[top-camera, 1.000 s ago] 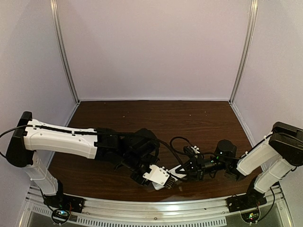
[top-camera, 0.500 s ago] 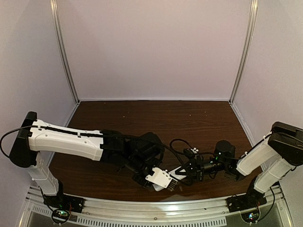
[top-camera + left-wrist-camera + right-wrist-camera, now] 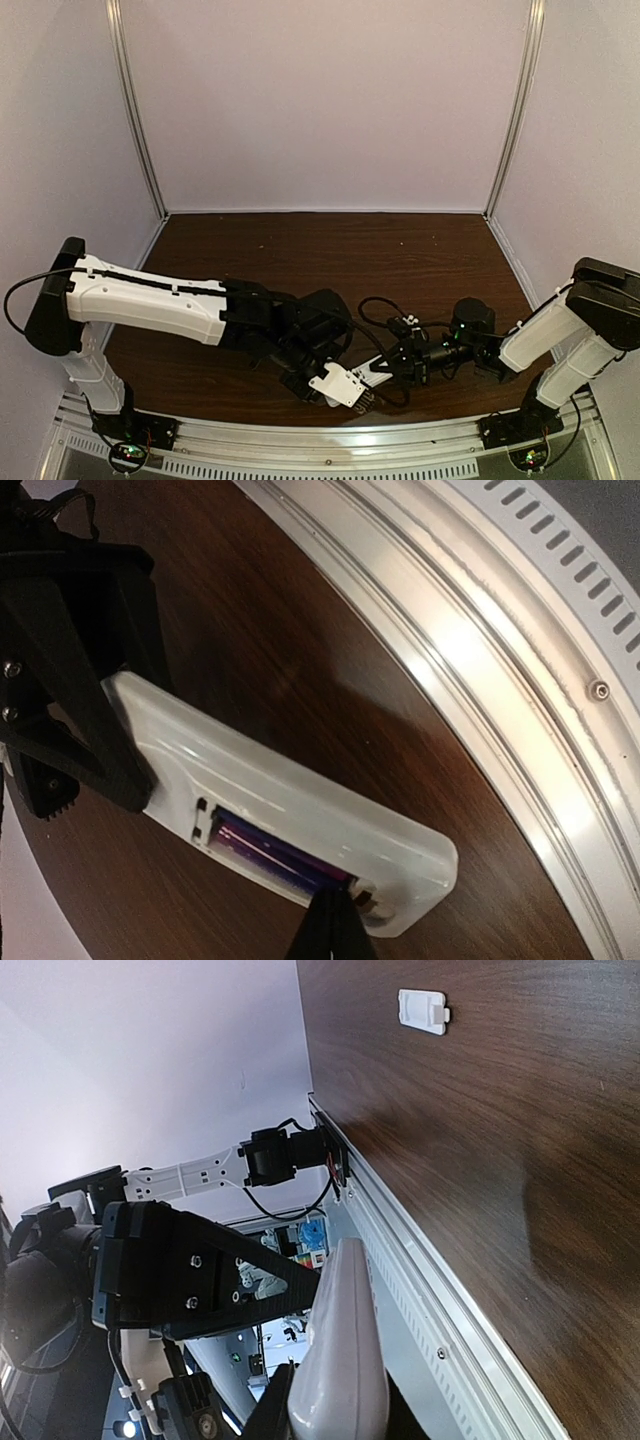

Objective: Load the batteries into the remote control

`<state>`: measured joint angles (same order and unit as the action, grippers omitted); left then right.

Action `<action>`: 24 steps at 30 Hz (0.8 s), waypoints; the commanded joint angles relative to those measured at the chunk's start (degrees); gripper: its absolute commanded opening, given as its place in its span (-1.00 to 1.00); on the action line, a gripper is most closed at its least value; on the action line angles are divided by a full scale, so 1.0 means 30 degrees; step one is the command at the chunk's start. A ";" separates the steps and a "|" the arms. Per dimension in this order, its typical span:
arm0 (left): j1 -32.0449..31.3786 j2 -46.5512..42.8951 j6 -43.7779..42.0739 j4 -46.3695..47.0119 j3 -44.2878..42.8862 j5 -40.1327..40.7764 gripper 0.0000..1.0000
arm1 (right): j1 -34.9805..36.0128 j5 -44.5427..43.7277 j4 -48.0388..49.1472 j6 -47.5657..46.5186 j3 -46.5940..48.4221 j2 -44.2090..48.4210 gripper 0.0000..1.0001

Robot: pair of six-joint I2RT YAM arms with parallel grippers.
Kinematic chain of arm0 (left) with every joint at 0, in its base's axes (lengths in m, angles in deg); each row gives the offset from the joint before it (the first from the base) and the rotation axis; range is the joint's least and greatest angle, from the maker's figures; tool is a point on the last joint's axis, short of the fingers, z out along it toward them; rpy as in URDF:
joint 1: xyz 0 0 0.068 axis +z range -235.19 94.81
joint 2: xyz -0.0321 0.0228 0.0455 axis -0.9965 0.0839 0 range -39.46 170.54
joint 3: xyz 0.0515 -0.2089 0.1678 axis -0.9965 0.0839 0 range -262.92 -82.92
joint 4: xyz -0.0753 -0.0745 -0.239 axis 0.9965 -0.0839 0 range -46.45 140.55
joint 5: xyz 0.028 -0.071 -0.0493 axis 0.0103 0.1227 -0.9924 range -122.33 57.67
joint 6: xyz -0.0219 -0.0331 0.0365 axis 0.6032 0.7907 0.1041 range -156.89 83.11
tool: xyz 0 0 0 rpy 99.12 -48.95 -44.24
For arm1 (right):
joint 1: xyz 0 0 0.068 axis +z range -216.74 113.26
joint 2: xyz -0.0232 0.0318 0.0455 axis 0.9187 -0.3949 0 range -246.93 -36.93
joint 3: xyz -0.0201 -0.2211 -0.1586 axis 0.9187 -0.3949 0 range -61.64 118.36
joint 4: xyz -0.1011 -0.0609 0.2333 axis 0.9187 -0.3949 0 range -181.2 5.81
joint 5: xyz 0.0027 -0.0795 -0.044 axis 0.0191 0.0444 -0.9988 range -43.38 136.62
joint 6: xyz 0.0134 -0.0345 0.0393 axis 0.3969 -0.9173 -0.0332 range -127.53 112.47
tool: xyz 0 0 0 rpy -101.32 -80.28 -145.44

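Two arms meet low over the dark wooden counter (image 3: 300, 250), close to the aluminium rail (image 3: 500, 680) along its near edge. The left arm (image 3: 150, 300) stretches in from the left and the right arm (image 3: 540, 335) from the right.

Between them is the remote control (image 3: 300, 800), slim and white, turned back side up with its battery bay uncovered. Whether it rests on the wood or hangs just above it cannot be told.

The right gripper (image 3: 383, 370) clamps one end of the remote control between its black fingers. The left gripper (image 3: 330, 930) has its jaws pressed together into a single narrow tip with nothing between them. That tip sits at the far end of the bay from the other gripper, though actual contact cannot be made out.

The small white cover piece (image 3: 422, 1010) lies flat on the counter, well apart from the remote control. The batteries (image 3: 265, 848), purple-blue, lie lengthwise side by side inside the bay.
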<state>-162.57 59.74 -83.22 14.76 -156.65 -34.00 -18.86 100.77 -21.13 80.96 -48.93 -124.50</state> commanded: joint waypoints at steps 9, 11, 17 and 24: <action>-0.0551 0.1608 -0.0744 0.1170 -0.0741 0.1934 -0.94 | 0.0597 0.1136 1.0759 0.0240 0.1246 0.0714 -1.00; -0.0558 0.1409 -0.0596 0.1050 -0.0685 0.2196 -0.91 | 0.0594 0.1147 1.0457 -0.0048 0.1193 0.0712 -1.00; -0.0571 -0.0712 -0.0343 0.1133 0.0493 0.2851 -0.77 | -0.0110 0.1097 0.7161 -0.2244 0.0876 0.1598 -1.00; -0.0386 -0.4572 0.1411 0.4956 0.2980 0.3531 -0.41 | -0.0722 -0.0133 -0.1849 -0.7935 0.1769 0.5138 -1.00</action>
<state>-164.37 51.55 -82.70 24.58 -153.48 -24.39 -20.20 101.21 -21.30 69.79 -47.86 -116.33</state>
